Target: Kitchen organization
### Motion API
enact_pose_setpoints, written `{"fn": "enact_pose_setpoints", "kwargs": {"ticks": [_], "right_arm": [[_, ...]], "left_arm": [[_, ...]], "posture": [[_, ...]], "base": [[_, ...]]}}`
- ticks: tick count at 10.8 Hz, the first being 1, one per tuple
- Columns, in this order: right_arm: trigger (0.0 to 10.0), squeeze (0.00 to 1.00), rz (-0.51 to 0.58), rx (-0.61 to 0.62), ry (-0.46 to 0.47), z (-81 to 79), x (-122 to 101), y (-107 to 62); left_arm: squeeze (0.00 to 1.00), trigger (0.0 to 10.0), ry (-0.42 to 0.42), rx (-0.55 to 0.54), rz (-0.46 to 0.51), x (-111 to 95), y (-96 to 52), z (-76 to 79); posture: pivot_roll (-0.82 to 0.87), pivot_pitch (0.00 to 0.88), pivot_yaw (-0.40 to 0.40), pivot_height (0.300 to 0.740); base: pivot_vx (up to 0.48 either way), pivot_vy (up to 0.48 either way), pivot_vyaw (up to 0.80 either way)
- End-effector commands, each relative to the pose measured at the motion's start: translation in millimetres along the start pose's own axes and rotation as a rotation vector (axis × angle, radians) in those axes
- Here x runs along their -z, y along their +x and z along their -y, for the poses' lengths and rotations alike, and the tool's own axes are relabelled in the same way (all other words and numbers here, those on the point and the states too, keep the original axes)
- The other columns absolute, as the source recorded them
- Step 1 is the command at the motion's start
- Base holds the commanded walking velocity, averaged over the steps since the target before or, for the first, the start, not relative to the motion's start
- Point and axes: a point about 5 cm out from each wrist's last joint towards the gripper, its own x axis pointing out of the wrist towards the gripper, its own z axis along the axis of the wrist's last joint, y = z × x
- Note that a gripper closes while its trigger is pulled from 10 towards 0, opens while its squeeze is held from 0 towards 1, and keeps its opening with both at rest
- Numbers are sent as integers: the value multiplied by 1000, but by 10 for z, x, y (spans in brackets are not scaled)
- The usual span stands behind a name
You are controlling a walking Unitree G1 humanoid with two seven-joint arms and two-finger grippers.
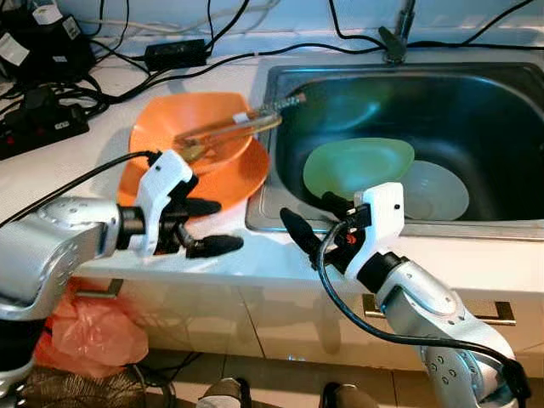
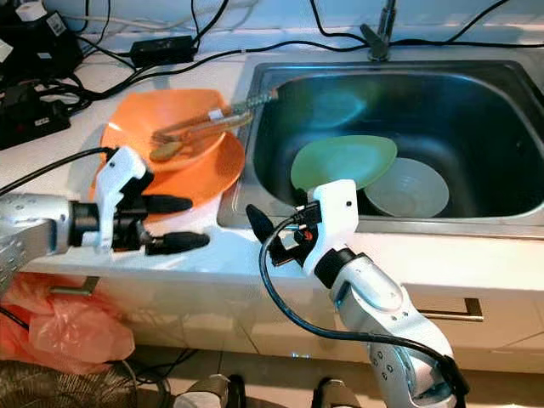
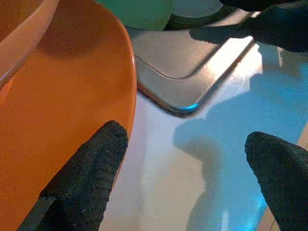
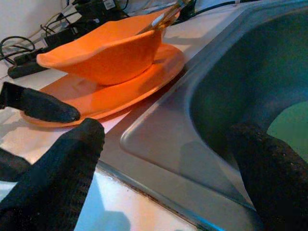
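Dishes first: from the left eye view you have an orange bowl (image 1: pixel 200 129) nested on an orange plate (image 1: pixel 229 177) on the white desk (image 1: pixel 255 255), just left of the steel sink (image 1: pixel 280 85). Long utensils (image 1: pixel 246 123) lie across the bowl, their tips over the sink edge. In the sink, a green plate (image 1: pixel 357 163) leans against the near wall with a pale bowl (image 1: pixel 438 189) beside it. Your left claw (image 1: pixel 208 225) hovers at the orange plate's near rim, fingers spread, nothing held. Your right claw (image 1: pixel 314 217) sits over the sink's front left corner, also released. Cables and a power strip (image 1: pixel 42 127) crowd the back of the desk.

Right eye view: same layout. A pink bag (image 2: pixel 76 327) hangs below the desk.

Left wrist view: one finger (image 3: pixel 91 168) lies over the orange plate's rim, the other over bare desk. Straddling the edge like that looks set for a pinch on the rim.

Right wrist view: fingers (image 4: pixel 57 168) wide apart across the sink corner, pointed toward the orange stack. Judged: no grasp made yet; watch the loose utensils if the stack gets lifted.
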Motion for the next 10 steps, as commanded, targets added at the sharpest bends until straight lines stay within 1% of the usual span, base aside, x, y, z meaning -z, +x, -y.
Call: {"fn": "enact_pose_setpoints", "kwargs": {"ticks": [1,2,3,4,5,6,7,10], "right_arm": [[10000,47,1,-17,-4,-18,-2,24],[10000,43,2,-18,-3,-20,-1,27],[10000,43,3,-19,-4,-21,-1,31],[10000,43,5,-16,-3,-17,-1,38],[10000,43,10,-13,-2,-12,-10,52],[10000,47,11,-11,-3,1,-18,55],[10000,43,14,-5,-11,26,-38,57],[10000,20,21,14,-17,94,-68,62]], "left_arm": [[0,10000,-70,81,-65,159,32,72],[0,10000,-72,85,-89,202,-9,76],[0,10000,-61,35,-85,202,-16,17],[0,10000,-38,-53,-39,131,13,-99],[0,10000,-57,-147,53,-2,69,-231],[0,10000,-66,-143,75,-36,108,-228],[0,10000,-75,-96,86,-67,173,-155],[0,10000,-63,12,108,-215,202,-20]], "posture": [[71,129,87,740],[71,128,87,740],[72,127,84,740],[69,125,81,740],[65,122,77,740],[58,120,71,740],[49,116,68,740],[40,107,61,740]], "base": [[0,0,0],[0,0,0],[0,0,0],[0,0,0],[0,0,0],[0,0,0],[0,0,0],[0,0,0]]}}
